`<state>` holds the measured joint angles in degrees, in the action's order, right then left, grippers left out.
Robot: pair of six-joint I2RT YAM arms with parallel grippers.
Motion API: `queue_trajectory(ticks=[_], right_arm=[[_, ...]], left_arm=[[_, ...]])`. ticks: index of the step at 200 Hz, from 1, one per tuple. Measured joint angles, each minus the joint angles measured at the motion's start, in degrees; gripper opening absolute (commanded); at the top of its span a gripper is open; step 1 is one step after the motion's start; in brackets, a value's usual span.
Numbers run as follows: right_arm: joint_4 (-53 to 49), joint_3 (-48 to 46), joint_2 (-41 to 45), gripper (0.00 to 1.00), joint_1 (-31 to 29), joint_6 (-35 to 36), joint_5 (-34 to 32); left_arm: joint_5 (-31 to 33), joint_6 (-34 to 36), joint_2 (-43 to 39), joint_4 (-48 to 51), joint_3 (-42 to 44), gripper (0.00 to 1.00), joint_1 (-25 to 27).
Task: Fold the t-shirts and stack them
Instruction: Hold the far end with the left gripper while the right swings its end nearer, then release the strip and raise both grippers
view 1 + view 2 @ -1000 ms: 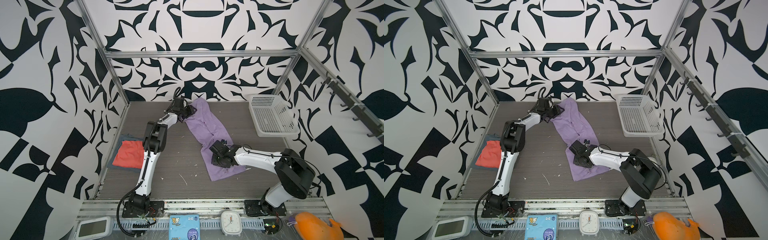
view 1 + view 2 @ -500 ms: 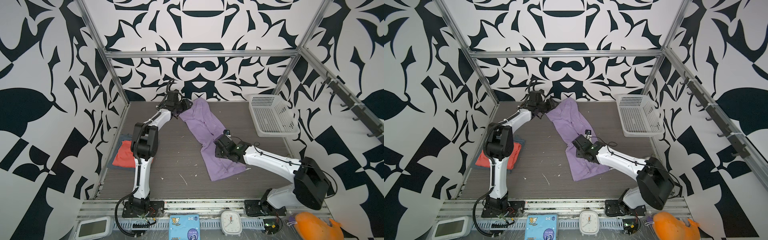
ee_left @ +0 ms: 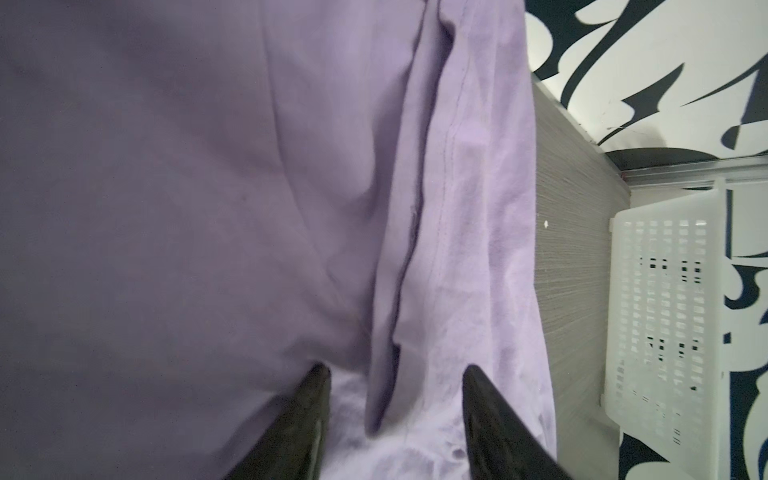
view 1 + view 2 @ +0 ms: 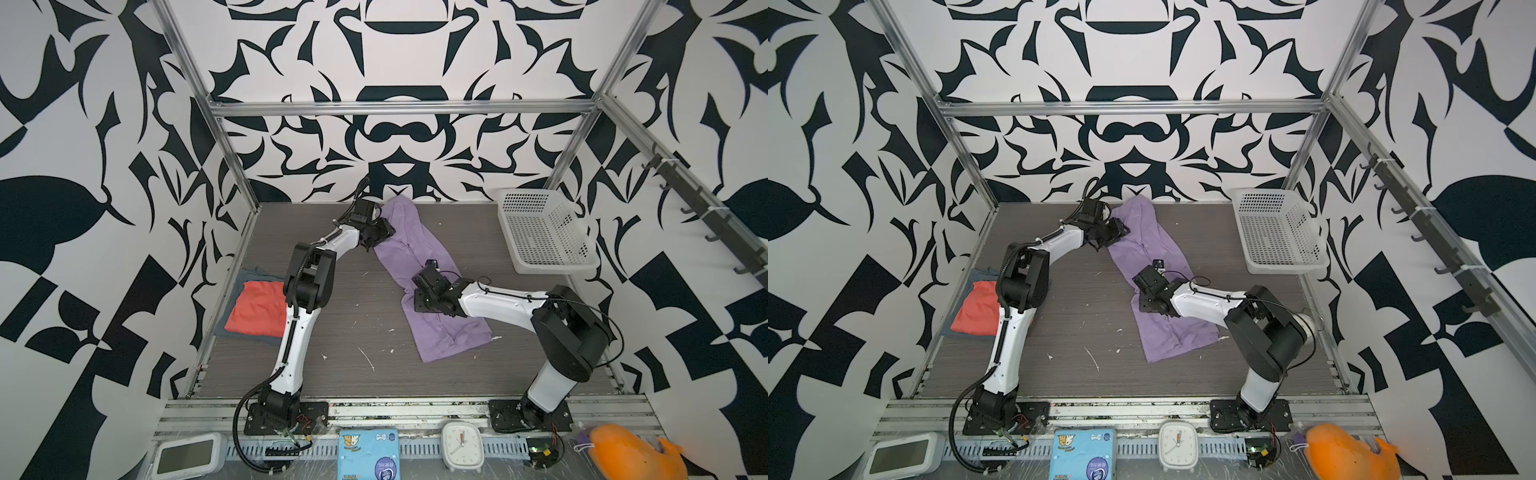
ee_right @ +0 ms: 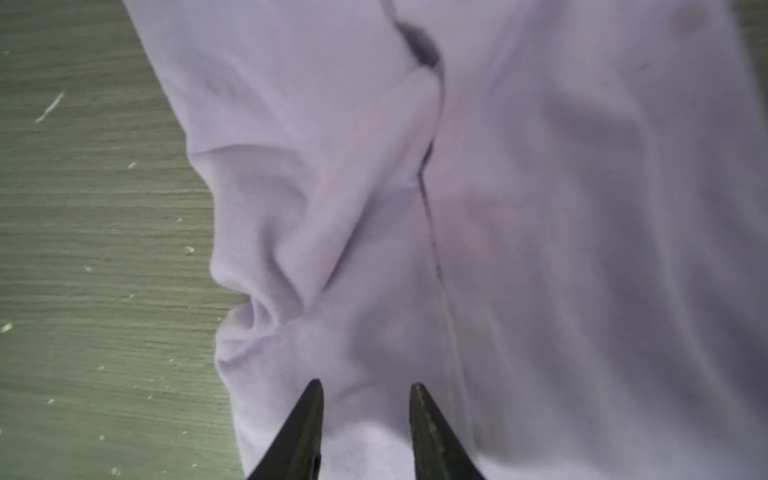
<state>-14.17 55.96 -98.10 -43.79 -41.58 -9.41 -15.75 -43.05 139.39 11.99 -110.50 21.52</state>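
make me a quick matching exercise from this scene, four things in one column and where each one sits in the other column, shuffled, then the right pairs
Things
1. lavender t-shirt
2. coral-red t-shirt
3. white basket
4. orange plush toy

Places
A. front right, off the table, past the rail
B. laid out long across the middle of the table
C. at the table's far right corner
D. on top of a grey-blue t-shirt at the table's left edge

Pairs: 1-B, 2-D, 3-C, 4-A
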Motion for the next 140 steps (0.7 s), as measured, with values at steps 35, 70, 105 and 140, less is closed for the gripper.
queue_trajectory(ticks=[35,70,105,140], right_arm=[[1.44,-3.06,-0.20,0.38,-0.98,-0.70,3.93],[3.41,-5.53,1.40,0.37,-3.78,-2.84,4.63],[4.66,-5.99,1.53,0.37,-8.90,-6.10,5.64],[2.14,-2.58,-0.66,0.37,-13.73,-7.61,5.35]], left_arm=[[1.66,1.18,1.55,2.67,-4.46,0.99,0.20],[2.86,2.40,4.39,4.26,-10.01,0.99,0.20],[-0.39,2.84,9.55,4.72,-18.23,0.99,0.13],[-3.63,2.91,12.28,4.33,-22.16,0.99,0.66]])
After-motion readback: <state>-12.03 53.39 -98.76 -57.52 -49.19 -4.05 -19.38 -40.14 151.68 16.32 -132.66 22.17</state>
